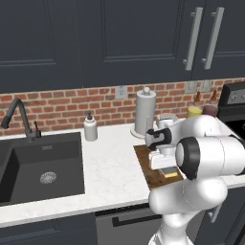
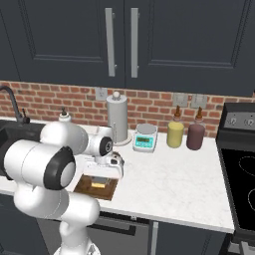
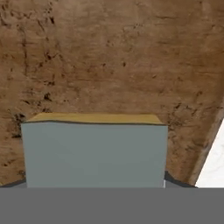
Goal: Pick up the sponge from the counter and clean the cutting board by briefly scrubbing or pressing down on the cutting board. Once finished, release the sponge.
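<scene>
The dark brown cutting board (image 1: pixel 148 174) (image 2: pixel 84 188) lies on the white counter (image 1: pixel 112 167) near its front edge. My gripper (image 1: pixel 166 165) (image 2: pixel 101 177) points straight down over the board. The sponge (image 1: pixel 168 171) (image 2: pixel 99 183) sits between its fingers, low against the wood. In the hand view the sponge (image 3: pixel 94 153) shows its grey-green face with a yellow strip along the far edge. Dark fingertips (image 3: pixel 175 180) hug both its sides, and worn board (image 3: pixel 109 57) spreads behind it. The gripper (image 3: pixel 94 183) is shut on the sponge.
A paper towel roll (image 1: pixel 145 112) and a white-and-teal scale (image 2: pixel 145 137) stand behind the board. Two bottles (image 2: pixel 175 132) sit by the stove (image 2: pixel 241 174) on the right. The dark sink (image 1: pixel 40 165), its faucet (image 1: pixel 19 117) and a soap dispenser (image 1: pixel 90 127) are to the left.
</scene>
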